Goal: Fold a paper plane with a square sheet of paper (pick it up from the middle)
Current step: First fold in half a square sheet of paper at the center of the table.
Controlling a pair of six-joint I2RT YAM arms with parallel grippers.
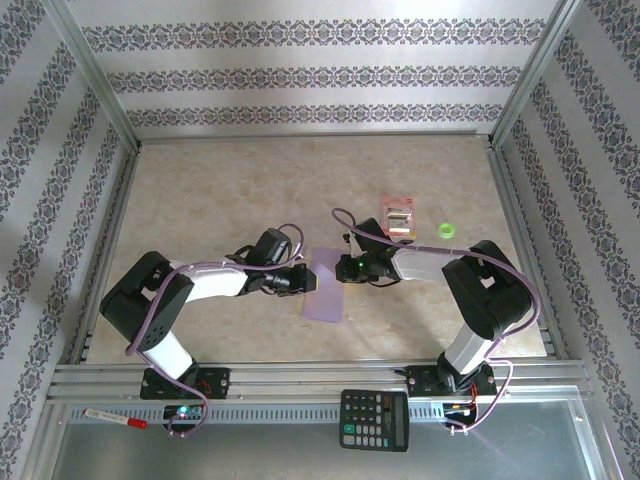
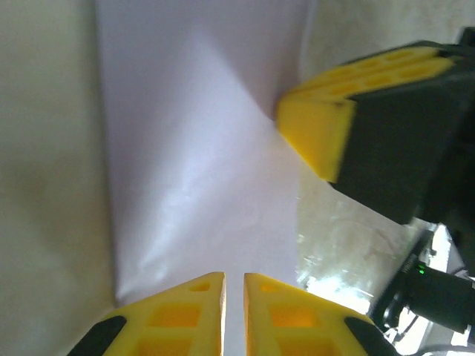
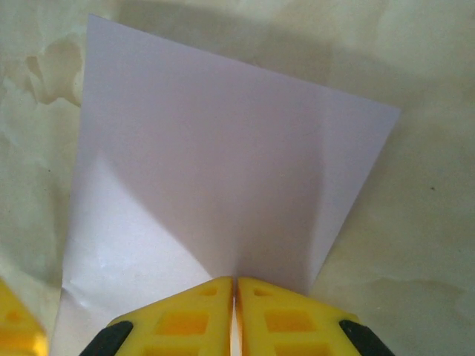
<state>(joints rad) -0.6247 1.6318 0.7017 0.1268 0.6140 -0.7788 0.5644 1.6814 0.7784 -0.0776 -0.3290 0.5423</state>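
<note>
A small red-and-white packet [image 1: 398,215] and a little green ring [image 1: 446,230] lie beyond the right gripper [image 1: 347,268], well clear of the square sheet of pale lavender paper [image 1: 325,285], which sits mid-table between the arms. The sheet bows, with a shadow across it. In the right wrist view that gripper is clamped on the sheet's edge. In the left wrist view the left gripper [image 2: 234,297] is nearly closed over the sheet, and I can't tell whether it grips.

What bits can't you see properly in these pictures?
- Top view: the writing on the red-and-white packet is too small.
- Top view: the sheet of paper has its edges partly covered by the left gripper and right gripper.
- Right wrist view: the paper's near edge hides behind the fingertips.
- Left wrist view: the right gripper looks blurry.
</note>
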